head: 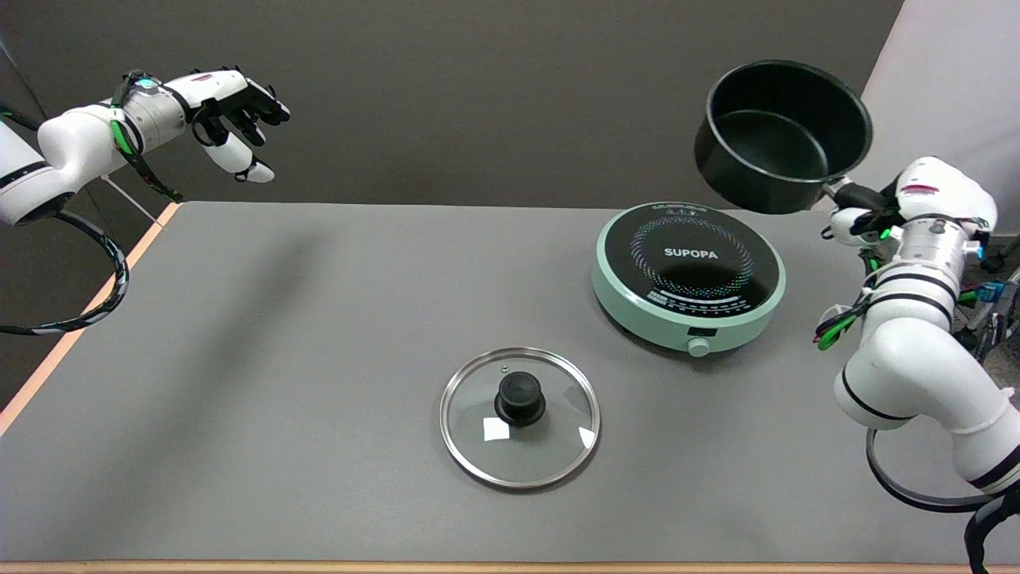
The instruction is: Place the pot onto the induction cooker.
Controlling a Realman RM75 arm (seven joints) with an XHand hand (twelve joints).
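A black pot [781,135] hangs in the air at the upper right, tilted so its empty inside faces the camera. My right hand [884,211] grips its black handle, which sticks out toward the lower right. The pot sits above and just behind the far right edge of the induction cooker [688,274], not touching it. The cooker is round, mint green with a black glass top marked SUPOPA, and lies flat on the grey table [319,319] at right of centre.
A glass lid [519,416] with a black knob lies flat on the table in front of the cooker, toward the middle. The idle left hand [235,108] hangs in the air at upper left. The table's orange left edge [80,323] runs diagonally.
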